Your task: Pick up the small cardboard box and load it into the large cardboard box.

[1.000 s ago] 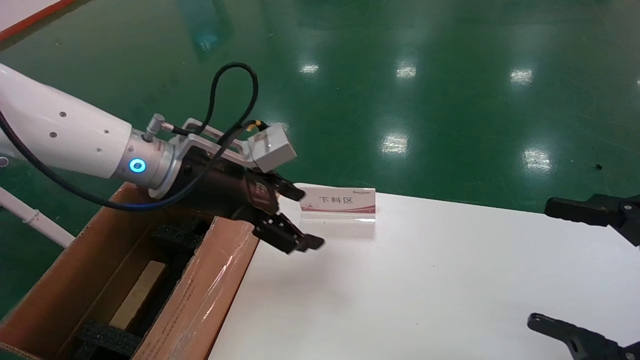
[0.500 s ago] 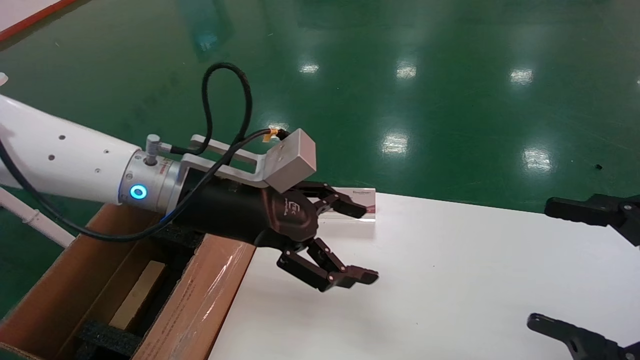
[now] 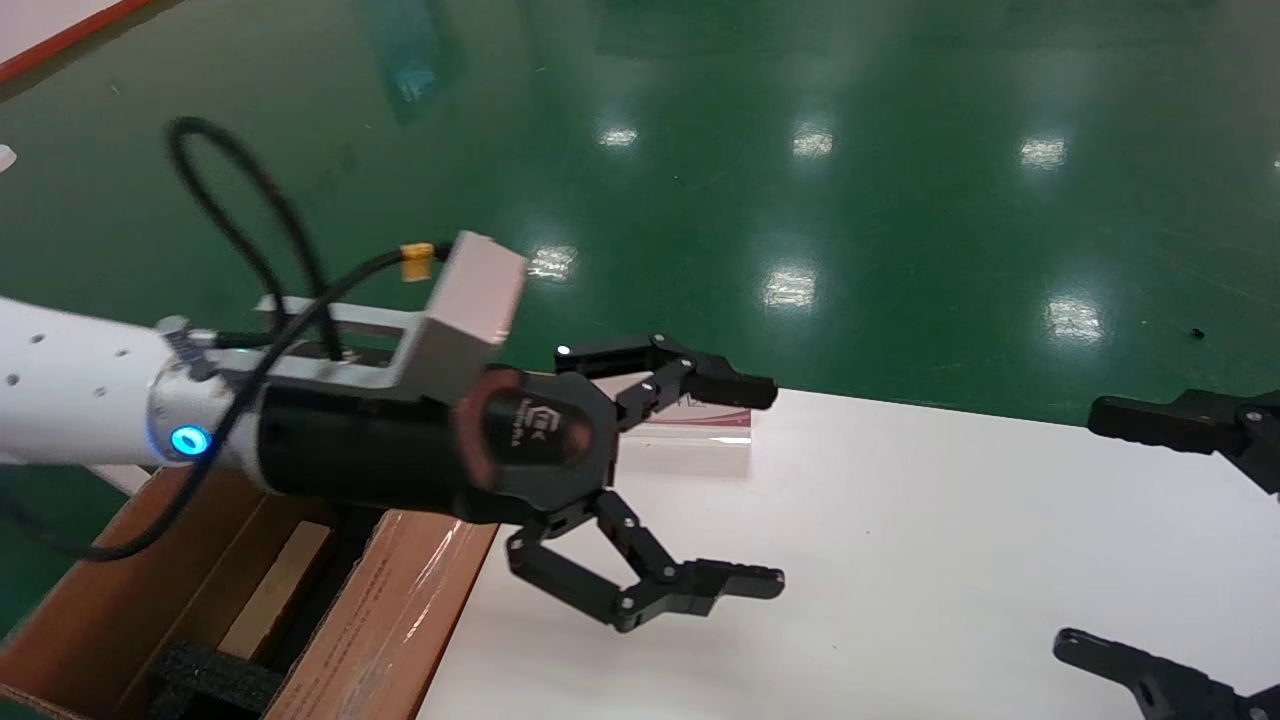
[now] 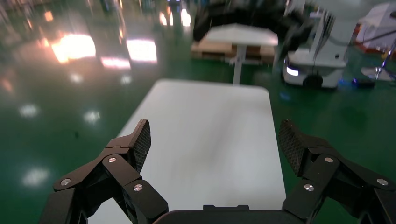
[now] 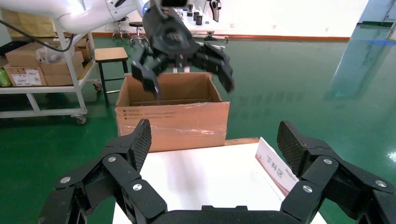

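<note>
The large cardboard box (image 3: 400,600) stands off the white table's (image 3: 900,560) left edge, its taped wall facing the table; the right wrist view shows it too (image 5: 173,119). Inside, between black foam pieces (image 3: 215,675), lies a flat tan carton (image 3: 275,590) that looks like the small cardboard box. My left gripper (image 3: 772,486) hovers open and empty just past the box, over the table's left part; its own view (image 4: 215,135) shows only bare tabletop between the pads. My right gripper (image 3: 1085,525) stays open and empty at the table's right edge (image 5: 214,133).
A small white and red sign (image 3: 715,420) stands at the table's far edge, partly behind the left gripper's upper finger. Green floor surrounds the table. A shelf cart with cartons (image 5: 28,70) and a stool (image 5: 111,55) stand beyond the large box.
The left gripper swung from above the large box's edge out over the table, rolled about its wrist, and its jaws stayed wide open. The right arm has not moved.
</note>
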Tool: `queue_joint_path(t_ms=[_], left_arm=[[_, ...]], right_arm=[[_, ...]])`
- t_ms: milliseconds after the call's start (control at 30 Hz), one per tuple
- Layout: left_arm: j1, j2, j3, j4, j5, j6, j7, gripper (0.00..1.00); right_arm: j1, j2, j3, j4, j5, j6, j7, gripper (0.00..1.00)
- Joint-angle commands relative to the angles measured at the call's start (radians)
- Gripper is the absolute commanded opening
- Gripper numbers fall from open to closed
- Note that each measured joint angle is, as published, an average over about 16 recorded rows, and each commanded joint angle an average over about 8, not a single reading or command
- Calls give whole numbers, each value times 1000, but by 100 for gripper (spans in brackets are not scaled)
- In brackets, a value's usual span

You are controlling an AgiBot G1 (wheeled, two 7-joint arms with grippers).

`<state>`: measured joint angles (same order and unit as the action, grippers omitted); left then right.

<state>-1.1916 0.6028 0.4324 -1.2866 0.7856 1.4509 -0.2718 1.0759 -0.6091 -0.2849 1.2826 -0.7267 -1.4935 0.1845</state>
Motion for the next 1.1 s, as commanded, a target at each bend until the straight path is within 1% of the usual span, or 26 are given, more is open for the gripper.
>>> queue_joint_path(t_ms=[33,133,233,567,833,1100], left_arm=[[56,4,-73,1,-26,21,40,100],[100,7,-131,2,-47,38,72,100],[117,8,-152,3,-55,45,84,100],[116,8,-152,3,-56,45,85,100],[128,9,-169,4,-61,48,88,100],[122,9,-160,4,-58,47,87,100]], right_arm=[[0,0,1,0,0,0,0,0],[0,-1,1,0,-1,-1,1,0],[-1,-1,2,1,-2,-1,1,0],[-1,-2,5,1,-4,-2,3,0],[-1,-2,5,1,-4,-2,3,0],[-2,-2,6,1,-4,-2,3,0]])
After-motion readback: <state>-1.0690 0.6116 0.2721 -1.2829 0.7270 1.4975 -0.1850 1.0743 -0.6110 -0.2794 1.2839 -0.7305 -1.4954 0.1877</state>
